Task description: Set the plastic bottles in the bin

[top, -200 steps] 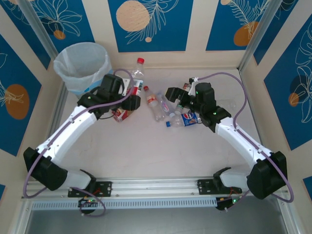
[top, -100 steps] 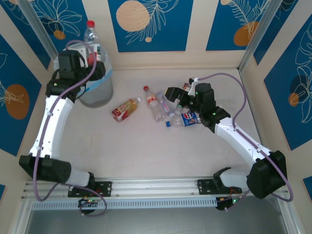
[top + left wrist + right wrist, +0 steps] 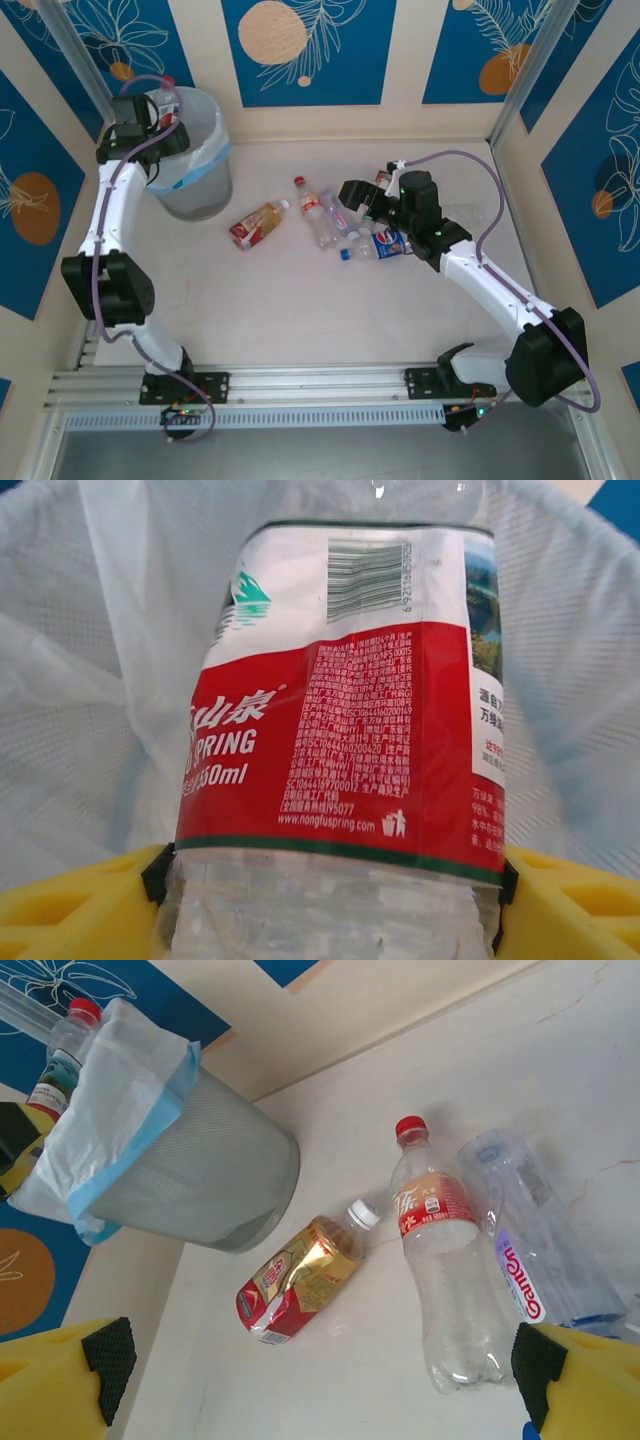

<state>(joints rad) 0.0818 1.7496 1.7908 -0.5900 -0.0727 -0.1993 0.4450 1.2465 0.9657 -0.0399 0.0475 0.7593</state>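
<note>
My left gripper (image 3: 158,112) is at the far-left rim of the bin (image 3: 214,150), shut on a red-labelled plastic bottle (image 3: 350,700) whose red cap (image 3: 168,82) sticks up over the bag. The bottle sits between both yellow fingers (image 3: 70,910), with the white bag lining (image 3: 80,680) behind it. My right gripper (image 3: 352,198) hangs open over the loose bottles: an amber one with a red-gold label (image 3: 300,1280), a red-capped one with an orange label (image 3: 440,1260) and a clear one with purple print (image 3: 535,1245). A blue-labelled bottle (image 3: 386,243) lies under the right wrist.
The grey bin (image 3: 190,1170) stands in the back left corner against the wall. The bottles on the table lie in a loose cluster around the middle (image 3: 320,220). Blue-and-cream panels wall in the table on three sides.
My left arm lifted the red-labelled bottle off the table, swung it left to the bin and has now lowered it towards the bag's rim. The right arm has not moved.
</note>
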